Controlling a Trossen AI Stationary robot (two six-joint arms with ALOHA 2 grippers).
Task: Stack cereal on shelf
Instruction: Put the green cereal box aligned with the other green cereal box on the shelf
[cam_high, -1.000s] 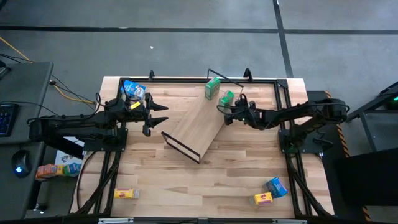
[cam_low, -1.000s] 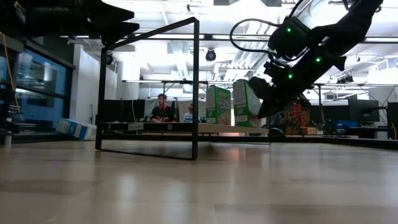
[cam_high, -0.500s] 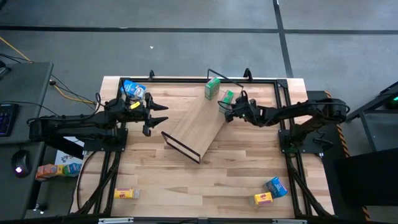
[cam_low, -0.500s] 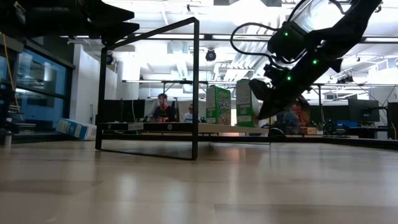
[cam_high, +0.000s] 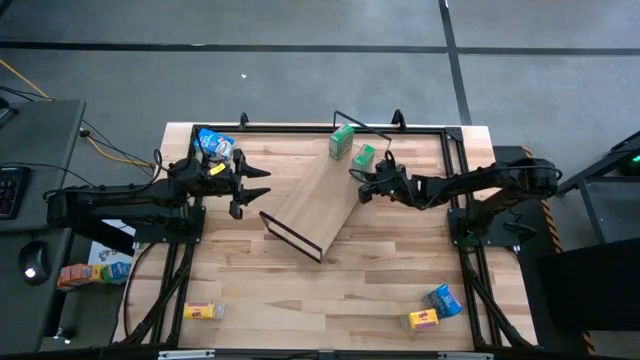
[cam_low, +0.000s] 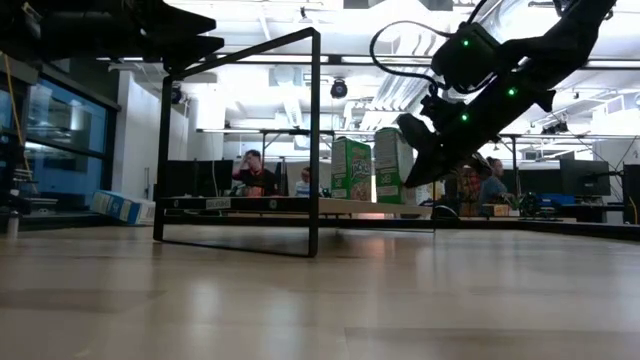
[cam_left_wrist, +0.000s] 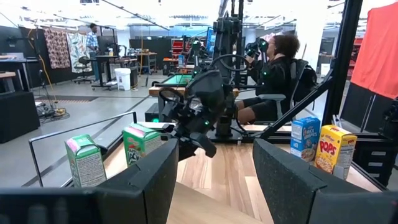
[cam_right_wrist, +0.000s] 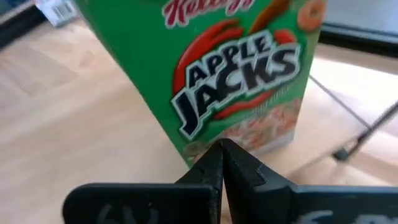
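The shelf (cam_high: 315, 195), a light-wood board on black wire frames (cam_low: 314, 140), lies slantwise mid-table. Two green cereal boxes stand upright on its far end: one (cam_high: 341, 140) farther back, one (cam_high: 364, 156) (cam_low: 388, 165) (cam_right_wrist: 230, 68) beside my right gripper (cam_high: 357, 181) (cam_right_wrist: 222, 163). That gripper is shut, slanting down from the table's right toward the box's lower front. My left gripper (cam_high: 255, 185) (cam_left_wrist: 214, 180) waits open and level at the table's left, clear of everything. A blue box (cam_high: 213, 143) lies behind it. My right gripper's shut fingertips (cam_right_wrist: 217, 155) stand right at the lower edge of the green box's printed face (cam_right_wrist: 249, 134), coming slanting down from the table's right. Whether they touch the box, I cannot tell. The box stands upright on the shelf.
A yellow box (cam_high: 203, 311) lies near the front left corner; a blue box (cam_high: 443, 298) and a yellow one (cam_high: 423, 319) stand near the front right. Black frame rails (cam_high: 300, 127) edge the table. Bare wood lies between the shelf and the near edge.
The green box beside my right gripper was upright a second ago and still stands upright on the shelf now. My right gripper pressed in toward it, then drew back a little, tipping slightly, and stayed shut.
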